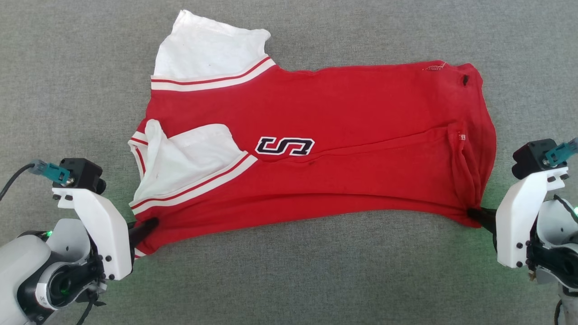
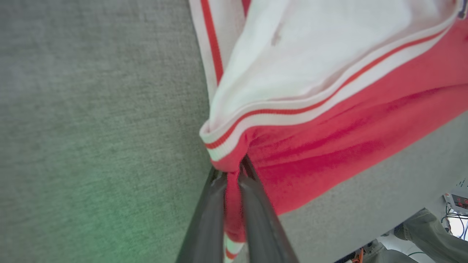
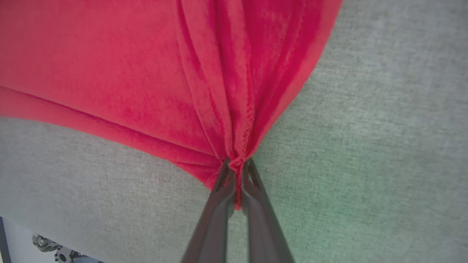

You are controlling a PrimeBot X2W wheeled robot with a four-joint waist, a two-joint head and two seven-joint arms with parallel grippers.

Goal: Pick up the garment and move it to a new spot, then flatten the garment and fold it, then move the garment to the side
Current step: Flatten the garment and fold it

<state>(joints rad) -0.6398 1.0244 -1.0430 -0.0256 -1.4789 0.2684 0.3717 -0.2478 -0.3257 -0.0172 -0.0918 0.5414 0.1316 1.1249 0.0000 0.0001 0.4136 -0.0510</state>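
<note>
The garment (image 1: 352,131), a red shirt with white sleeves and striped trim, lies sideways on the grey table, folded lengthwise so that a black letter shows at its middle. My left gripper (image 1: 151,223) is shut on the near left corner by the striped armhole trim; in the left wrist view the red cloth (image 2: 321,135) is pinched between the fingers (image 2: 252,204) of that gripper (image 2: 234,171). My right gripper (image 1: 472,212) is shut on the near right corner at the hem, where the fabric (image 3: 204,80) bunches into pleats at the tips of the right gripper (image 3: 237,164). The near edge is stretched between the two.
The grey cloth-covered table (image 1: 293,280) reaches all round the shirt. In the left wrist view a person's leg (image 2: 431,230) and some equipment stand beyond the table's edge. A wheeled base (image 3: 47,244) shows below the table in the right wrist view.
</note>
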